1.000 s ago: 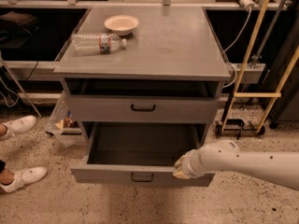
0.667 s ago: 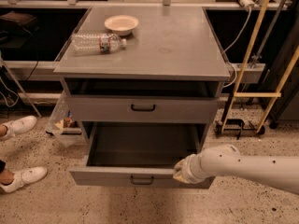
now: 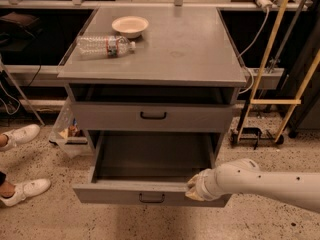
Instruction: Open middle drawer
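The middle drawer (image 3: pixel 150 193) is a wide shallow grey drawer with a small dark loop handle (image 3: pixel 151 198). It stands pulled well out of the grey cabinet (image 3: pixel 150 54), and its inside is bare. My gripper (image 3: pixel 194 189) is at the end of the white arm (image 3: pixel 265 181), which comes in from the right. It sits at the drawer's front rim, right of the handle. Above it, another grey drawer (image 3: pixel 115 118) with a loop handle is partly open. Any drawer below is hidden by the open one.
A white bowl (image 3: pixel 130 25) and a lying plastic bottle (image 3: pixel 105 45) are on the cabinet top. A person's white shoes (image 3: pixel 22 134) are on the floor at left. A yellow-framed stand with cables (image 3: pixel 265 101) is at right. A clear bin (image 3: pixel 67 129) sits left of the cabinet.
The middle drawer has slid a little further out toward the camera. My gripper moved with it at its front rim.
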